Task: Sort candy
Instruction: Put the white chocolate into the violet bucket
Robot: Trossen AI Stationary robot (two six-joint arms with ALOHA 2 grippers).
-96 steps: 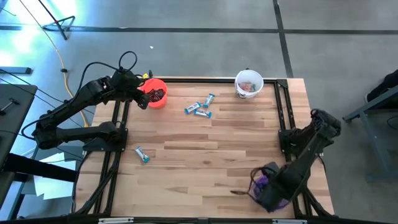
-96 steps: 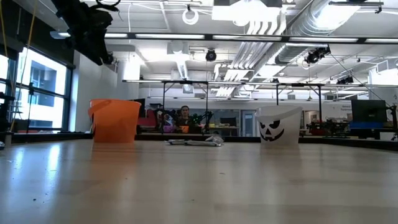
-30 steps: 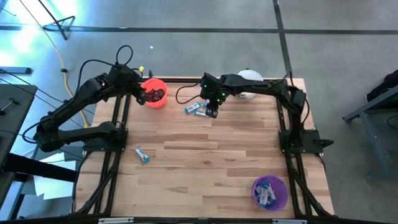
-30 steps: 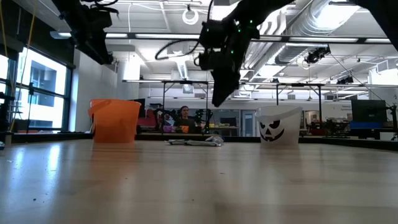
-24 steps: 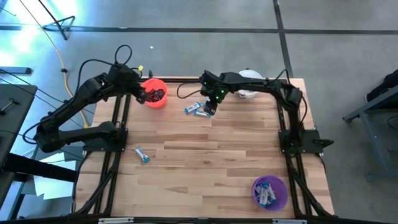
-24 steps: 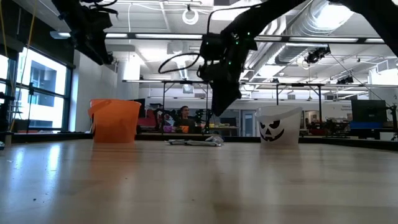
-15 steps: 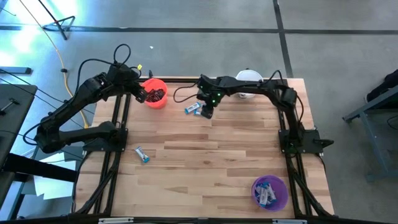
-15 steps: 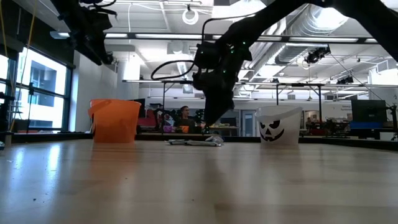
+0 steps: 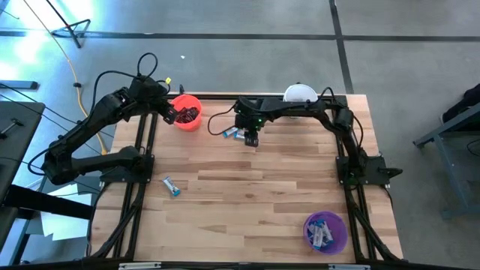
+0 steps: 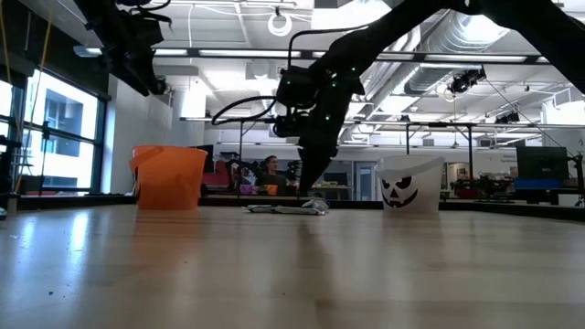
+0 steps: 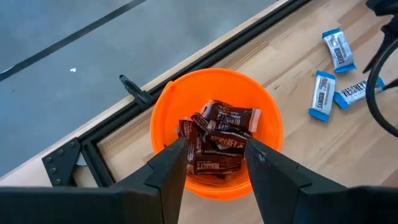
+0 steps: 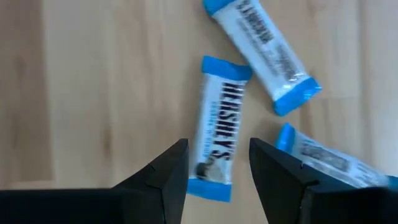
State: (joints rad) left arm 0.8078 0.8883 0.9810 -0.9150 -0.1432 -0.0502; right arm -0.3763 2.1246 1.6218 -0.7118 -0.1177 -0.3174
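Note:
Three blue-and-white candy pieces [image 9: 234, 133] lie flat on the wooden table at its far middle. My right gripper [image 12: 217, 146] hangs just over them, open and pointing down, one finger on each side of the middle piece [image 12: 219, 134]; I see no touch. In the low view its tips [image 10: 308, 195] are close to the tabletop. My left gripper [image 11: 216, 149] stands open above the orange cup [image 11: 214, 127] at the far left, which holds dark brown candy [image 11: 217, 140]. One more blue-and-white piece [image 9: 172, 186] lies near the table's left edge.
A white cup [image 9: 300, 94] stands at the far edge, behind my right forearm. A purple cup [image 9: 325, 231] with blue-and-white pieces sits at the near right corner. Black frame rails [image 9: 142, 150] run along both sides of the table. Bare wood fills the middle.
My right gripper has come down toward the blue-and-white candy and moved far across from the table's near right corner, rolling at the wrist. The candy has stayed where it was.

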